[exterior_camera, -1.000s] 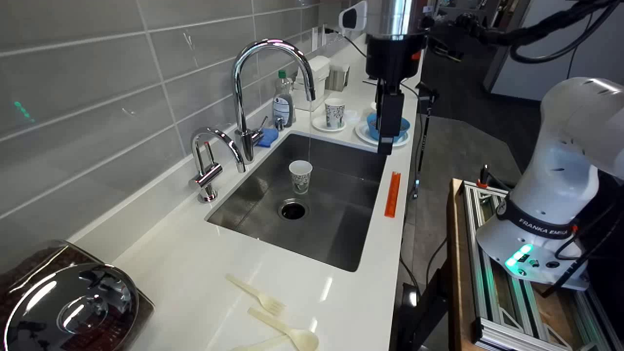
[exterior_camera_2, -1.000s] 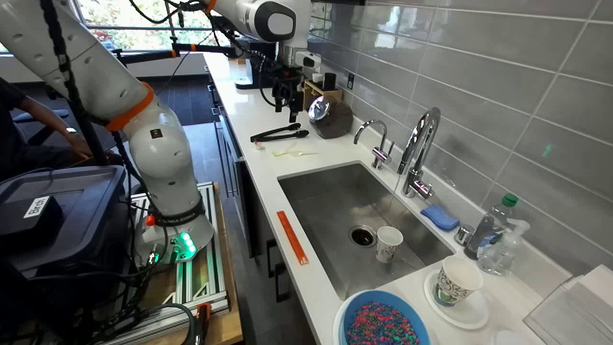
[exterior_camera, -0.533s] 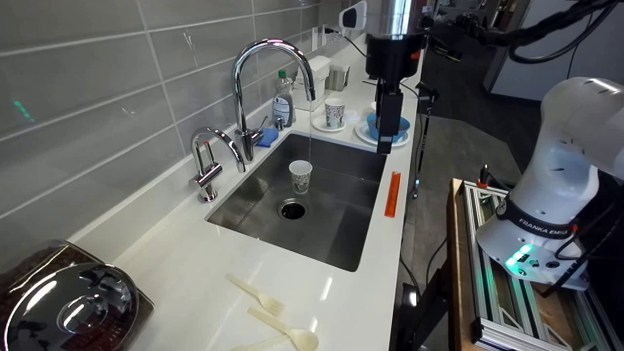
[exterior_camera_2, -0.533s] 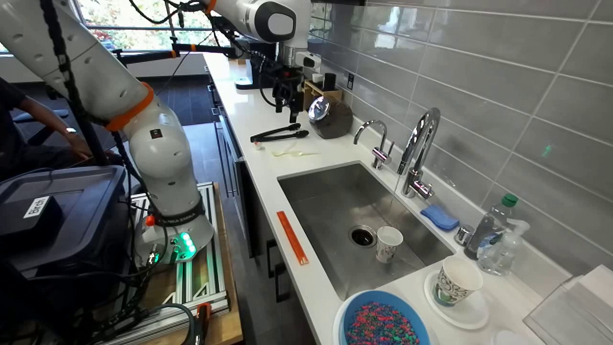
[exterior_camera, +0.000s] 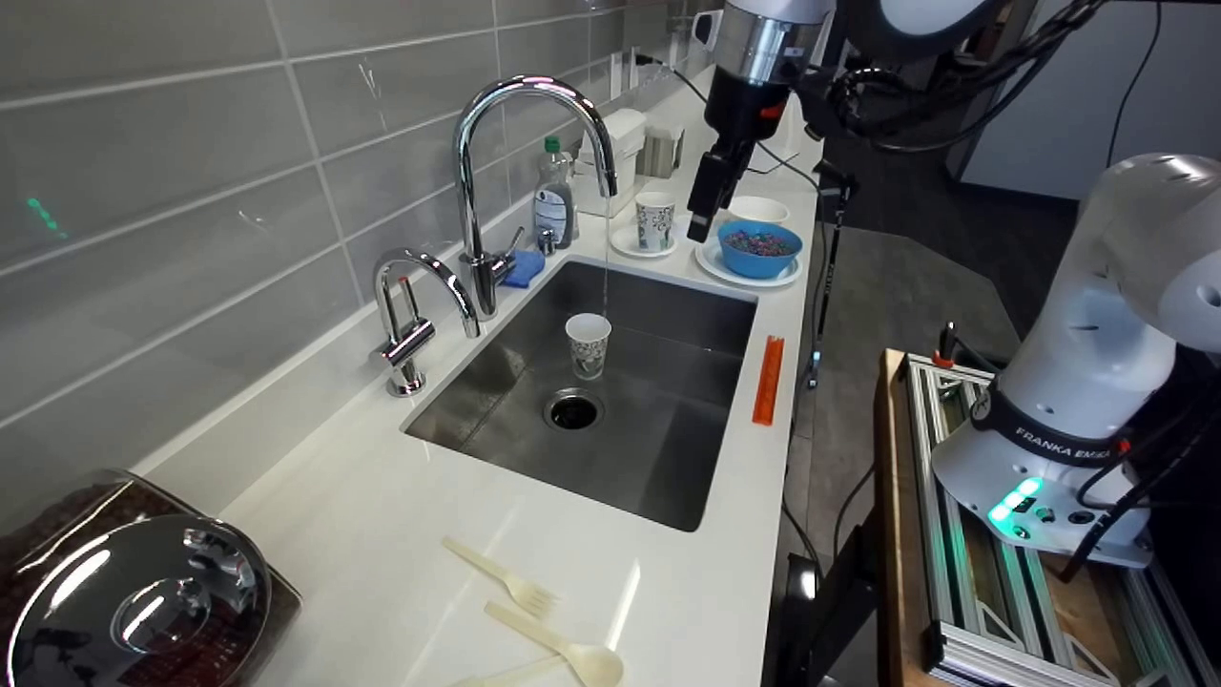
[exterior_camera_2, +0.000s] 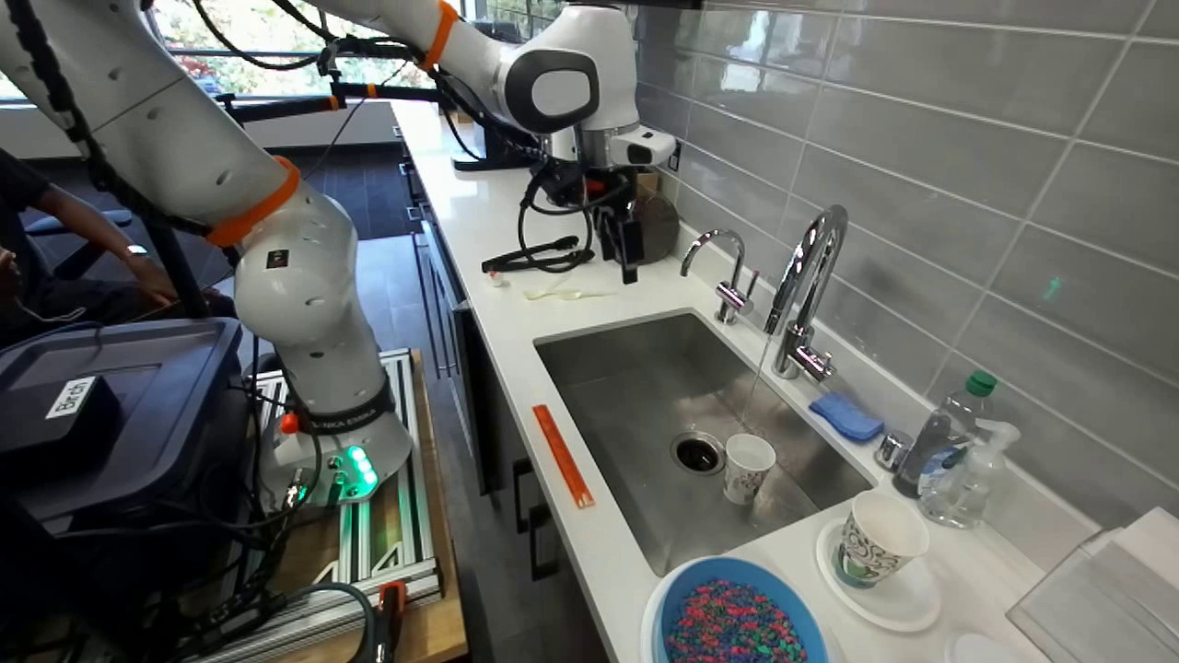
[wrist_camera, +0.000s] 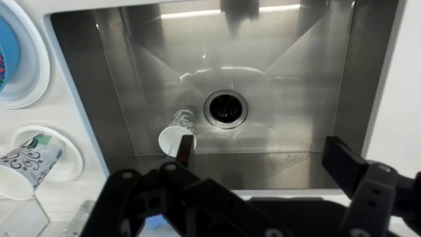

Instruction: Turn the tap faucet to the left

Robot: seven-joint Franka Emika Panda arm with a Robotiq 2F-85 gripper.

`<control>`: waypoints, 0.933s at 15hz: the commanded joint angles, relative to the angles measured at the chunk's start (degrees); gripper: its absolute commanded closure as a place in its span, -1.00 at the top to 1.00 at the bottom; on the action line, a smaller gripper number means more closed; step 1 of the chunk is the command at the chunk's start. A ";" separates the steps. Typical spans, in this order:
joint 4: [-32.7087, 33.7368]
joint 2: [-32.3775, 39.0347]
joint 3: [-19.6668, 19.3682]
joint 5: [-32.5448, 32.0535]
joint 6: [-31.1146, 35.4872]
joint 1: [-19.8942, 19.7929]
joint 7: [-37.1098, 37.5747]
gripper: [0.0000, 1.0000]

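The faucet (exterior_camera: pixel 467 196) is seen at eleven o'clock of the sink (exterior_camera: pixel 658 429) in an exterior view — the end effector (exterior_camera: pixel 700 227), fingers (wrist_camera: pixel 343 161) spread, held clear at the faucet's three o'clock. Approach is judged in hand — next, the spout (exterior_camera: pixel 606 167) should be reached and swung left.

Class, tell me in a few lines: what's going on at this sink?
A white robot arm holds its black pincer open and empty above the rectangular steel sink. It is meant to turn the tall chrome gooseneck faucet left, but is not touching it. Water trickles from it towards the white patterned paper cup in the sink.
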 commanded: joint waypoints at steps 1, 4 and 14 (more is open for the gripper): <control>-3.71 0.71 -2.48 -3.39 13.12 -4.18 0.21 1.00; -4.64 3.83 -4.21 -3.63 24.70 -6.55 -0.94 1.00; 0.01 18.96 -8.40 0.14 47.65 -5.18 -7.21 1.00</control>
